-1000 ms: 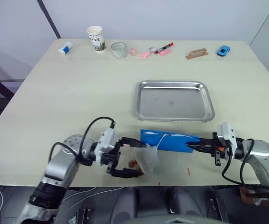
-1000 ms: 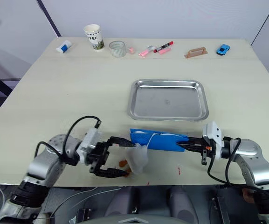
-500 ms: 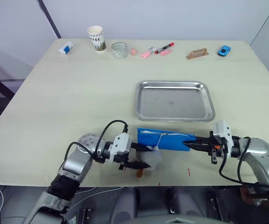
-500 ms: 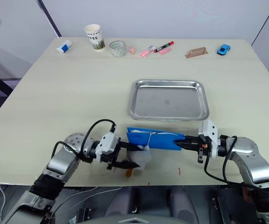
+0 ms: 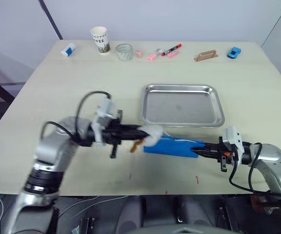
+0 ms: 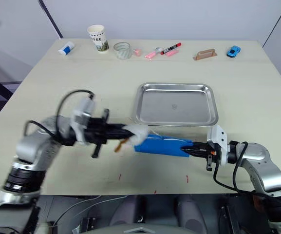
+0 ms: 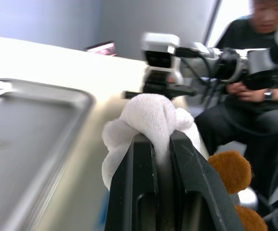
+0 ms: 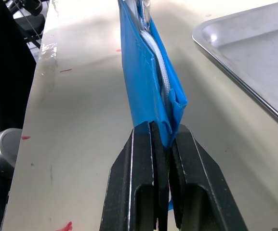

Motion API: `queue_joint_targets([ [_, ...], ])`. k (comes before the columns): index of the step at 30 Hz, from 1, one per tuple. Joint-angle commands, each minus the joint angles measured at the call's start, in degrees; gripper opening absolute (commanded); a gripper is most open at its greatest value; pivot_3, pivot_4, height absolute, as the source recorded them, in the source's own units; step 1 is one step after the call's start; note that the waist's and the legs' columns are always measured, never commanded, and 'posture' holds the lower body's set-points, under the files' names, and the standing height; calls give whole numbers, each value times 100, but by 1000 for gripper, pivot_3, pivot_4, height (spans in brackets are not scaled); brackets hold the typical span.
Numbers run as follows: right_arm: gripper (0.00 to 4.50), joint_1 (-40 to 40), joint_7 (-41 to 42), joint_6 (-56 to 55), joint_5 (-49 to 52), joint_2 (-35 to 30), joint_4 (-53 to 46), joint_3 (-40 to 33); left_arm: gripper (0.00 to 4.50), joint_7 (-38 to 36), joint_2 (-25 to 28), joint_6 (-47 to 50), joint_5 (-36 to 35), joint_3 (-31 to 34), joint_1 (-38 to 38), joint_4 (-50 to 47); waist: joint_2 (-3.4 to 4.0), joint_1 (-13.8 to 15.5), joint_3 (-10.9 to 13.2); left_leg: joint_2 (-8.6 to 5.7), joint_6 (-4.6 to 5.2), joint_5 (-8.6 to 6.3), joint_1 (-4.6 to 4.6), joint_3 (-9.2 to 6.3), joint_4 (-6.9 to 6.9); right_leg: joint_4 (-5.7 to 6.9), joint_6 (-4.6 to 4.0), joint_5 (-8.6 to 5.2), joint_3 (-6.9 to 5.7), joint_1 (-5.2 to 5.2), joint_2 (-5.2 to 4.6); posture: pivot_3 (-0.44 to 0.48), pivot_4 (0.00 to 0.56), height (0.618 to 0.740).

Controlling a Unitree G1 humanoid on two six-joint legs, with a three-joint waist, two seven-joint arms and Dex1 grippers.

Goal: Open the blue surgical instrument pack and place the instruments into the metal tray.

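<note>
Right claw [image 5: 202, 151] pinches the 3 o'clock end of the pack [image 5: 172, 146], long axis running 9 to 3, just at 6 o'clock of the empty tray [image 5: 181, 105]. Left claw [image 5: 142, 131] grips the white plush [image 5: 152, 132] over the 9 o'clock end. Pale desk [image 5: 72, 87], room all round.

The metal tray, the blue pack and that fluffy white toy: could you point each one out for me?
metal tray [image 5: 181, 106]: left eye view, bare middle of its floor.
blue pack [image 8: 141, 82]: right wrist view, its blue side.
fluffy white toy [image 7: 151, 113]: left wrist view, its white top.
</note>
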Motion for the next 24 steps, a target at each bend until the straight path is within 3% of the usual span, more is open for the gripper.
queue_joint_targets([
  [1,0,-35,90,-172,52,-39,-140,-98,58,-149,220,-57,28,290,171,196,1,12,1,-1,0,0,-1,1,0,-2,1,0,0,0,-3,0,150,740],
  [18,0,-4,148,49,707,-13,-290,-468,58,-571,705,-927,932,393,1047,1468,5,36,7,-1,0,0,-4,10,0,-2,0,-1,-3,-1,-5,0,150,740],
  [24,0,-169,-163,438,1169,123,-459,-669,58,-773,766,-807,943,224,1295,1289,6,20,8,1,0,0,-4,6,-2,-2,0,-1,-1,-2,-4,0,150,740],
])
